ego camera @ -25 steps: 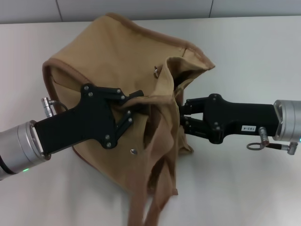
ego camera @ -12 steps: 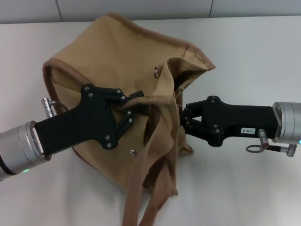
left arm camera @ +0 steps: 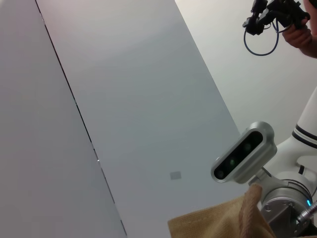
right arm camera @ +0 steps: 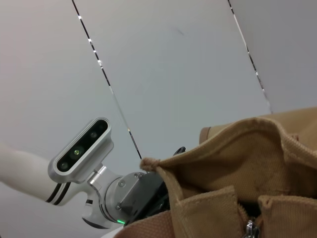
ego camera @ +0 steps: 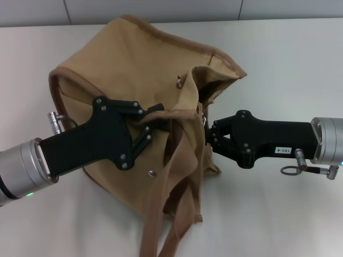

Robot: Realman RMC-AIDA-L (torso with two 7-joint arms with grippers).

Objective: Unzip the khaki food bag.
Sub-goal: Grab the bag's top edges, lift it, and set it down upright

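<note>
Left fingers (ego camera: 151,124) pinching khaki food bag (ego camera: 134,69), right fingers (ego camera: 208,135) at its zipper

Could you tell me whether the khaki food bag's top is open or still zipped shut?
Partly open: the khaki food bag shows a dark gap beside the right gripper; the left gripper pinches its fabric.

- A pale, off-white table (ego camera: 278,64) is filling most of the head view, its surface plain and matte.
- Along the far edge of the table, a grey panelled wall (ego camera: 161,9) is rising, with thin dark seams (ego camera: 67,12) running between the panels.
- In the left wrist view, broad light-grey panels (left arm camera: 133,99) are slanting across the frame, divided by a narrow dark joint (left arm camera: 79,109); a small grey square mark (left arm camera: 175,175) is sitting on one panel.
- In the right wrist view, the same kind of grey panels (right arm camera: 178,64) are showing, with seams (right arm camera: 106,82) catching small glints of light.
- Soft, even light is falling over everything.
</note>
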